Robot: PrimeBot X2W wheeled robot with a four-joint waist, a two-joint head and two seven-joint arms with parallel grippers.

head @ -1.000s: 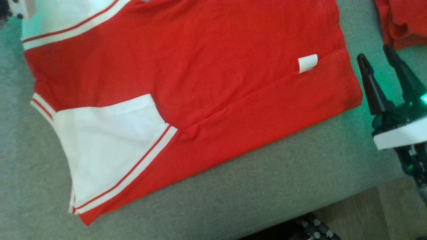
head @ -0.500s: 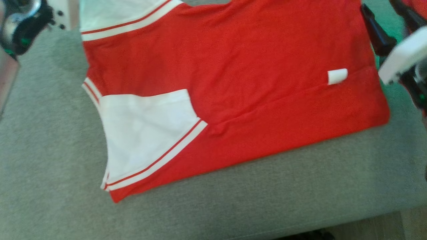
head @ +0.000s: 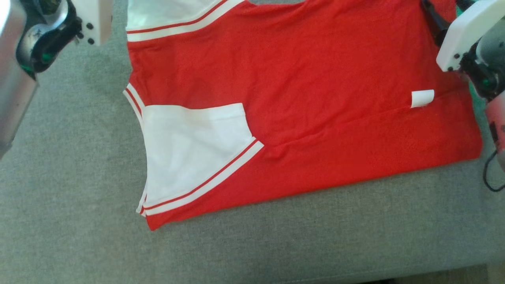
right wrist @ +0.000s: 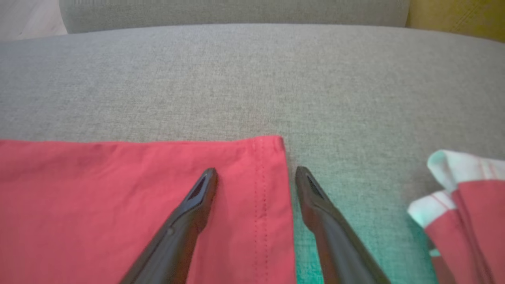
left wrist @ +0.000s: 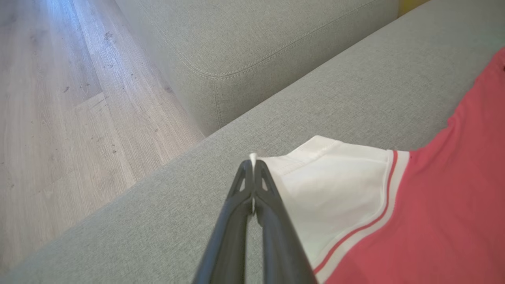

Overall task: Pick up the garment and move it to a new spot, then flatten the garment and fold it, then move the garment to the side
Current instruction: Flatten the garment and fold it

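Note:
The garment (head: 315, 98) is a red shirt with white, red-striped sleeves, lying spread on the grey sofa seat (head: 276, 244). In the left wrist view my left gripper (left wrist: 252, 157) is shut on the edge of the white sleeve (left wrist: 335, 185), with a sliver of white cloth showing between its tips. My right gripper (right wrist: 256, 175) stands open astride the garment's (right wrist: 118, 189) hem corner, one finger over the red cloth and the other over the bare cushion. The head view has the left wrist (head: 51, 35) at the top left and the right wrist (head: 465, 31) at the top right.
A second red and white bundle of cloth (right wrist: 461, 205) lies on the seat just right of my right gripper. A wooden floor (left wrist: 47, 118) runs beside the sofa, past a grey cushion block (left wrist: 256, 39). The seat's front edge shows at the bottom right of the head view.
The head camera has swung, shifting the whole picture right and turning it clockwise. My left wrist has come into the top left, and my right gripper has gone from beside the labelled hem to the far hem corner.

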